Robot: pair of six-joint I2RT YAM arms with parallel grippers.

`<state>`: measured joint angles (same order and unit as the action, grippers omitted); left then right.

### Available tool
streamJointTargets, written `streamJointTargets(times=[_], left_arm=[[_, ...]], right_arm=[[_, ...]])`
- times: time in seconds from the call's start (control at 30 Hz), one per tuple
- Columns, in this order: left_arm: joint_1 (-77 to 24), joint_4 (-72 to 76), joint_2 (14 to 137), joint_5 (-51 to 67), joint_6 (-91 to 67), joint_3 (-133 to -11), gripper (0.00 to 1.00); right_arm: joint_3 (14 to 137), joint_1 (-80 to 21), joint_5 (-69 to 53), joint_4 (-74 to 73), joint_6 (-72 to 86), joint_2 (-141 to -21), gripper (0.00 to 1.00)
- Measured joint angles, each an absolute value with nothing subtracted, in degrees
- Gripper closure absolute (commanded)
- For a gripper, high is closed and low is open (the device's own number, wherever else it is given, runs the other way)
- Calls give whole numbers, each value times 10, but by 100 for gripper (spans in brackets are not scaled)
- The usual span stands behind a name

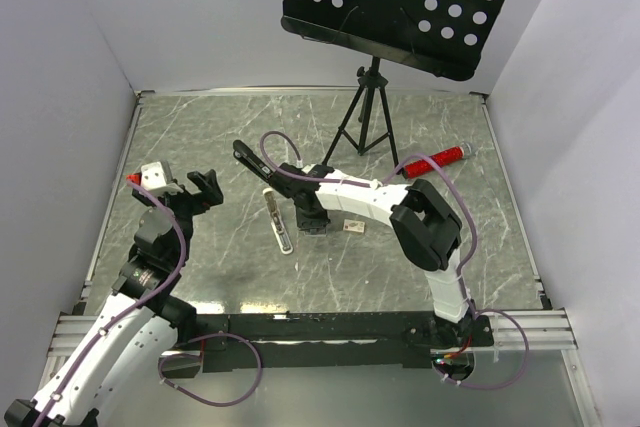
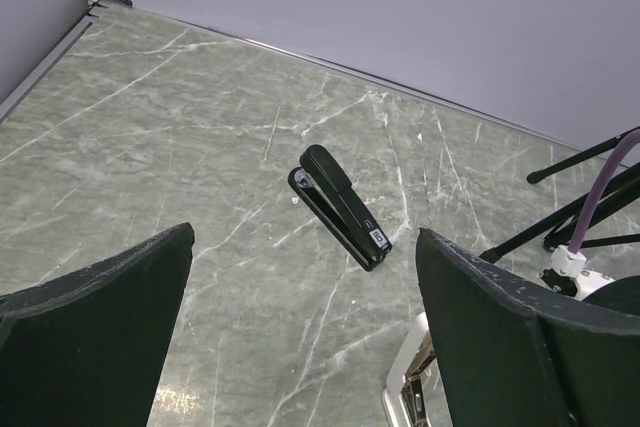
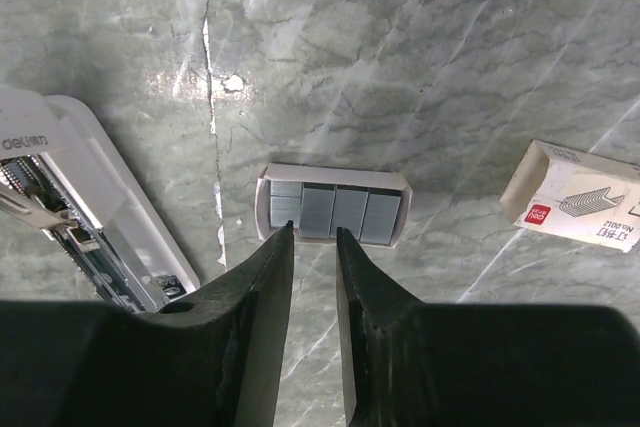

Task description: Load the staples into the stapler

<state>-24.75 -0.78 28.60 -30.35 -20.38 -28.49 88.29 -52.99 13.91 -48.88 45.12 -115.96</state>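
Top view: the right gripper (image 1: 310, 219) hangs low over the middle of the table (image 1: 200, 127). The white stapler (image 1: 279, 219), lying opened, is just at its 9 o'clock and a small tan-and-white box (image 1: 352, 226) is near at its 3 o'clock. The staples cannot be made out here. The left gripper (image 1: 207, 189) is well apart at 9 o'clock, and a black stapler (image 1: 250, 157) lies at 11 o'clock of the white one.

Left wrist view: the left gripper (image 2: 305, 327) has its fingers (image 2: 100, 337) spread wide with nothing between them. The black stapler (image 2: 340, 205) lies on the table at 12 o'clock, and an end of the white stapler (image 2: 408, 392) shows at 5 o'clock.

Right wrist view: the staples (image 3: 333, 213), grey strips side by side in a shallow white tray (image 3: 332, 172), lie just at 12 o'clock of the right gripper (image 3: 313, 237). Its fingers (image 3: 262, 292) stand a narrow gap apart and hold nothing, and their tips reach the tray's near edge. The white stapler (image 3: 95, 212) is at 9 o'clock and the box (image 3: 583, 209) at 3 o'clock.
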Motion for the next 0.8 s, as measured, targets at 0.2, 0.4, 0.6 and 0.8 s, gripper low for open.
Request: streamJointTargets(times=[0.2,0.4,0.6,0.8], left_arm=[[-248,-6,286,-303,-202,-285,3],[-249,-6,286,-303,-202,-285,3],[-249,-6,286,-303,-202,-284,3],[-249,-6,286,-303,-202,-283,3]], right_arm=[[883,-529,139,-488,453,-1166,71],[883,-529,136,-484,451,-1177,76],[883,-529,134,-482,446,-1177,75],[883,-528,129,-476,433,-1177,73]])
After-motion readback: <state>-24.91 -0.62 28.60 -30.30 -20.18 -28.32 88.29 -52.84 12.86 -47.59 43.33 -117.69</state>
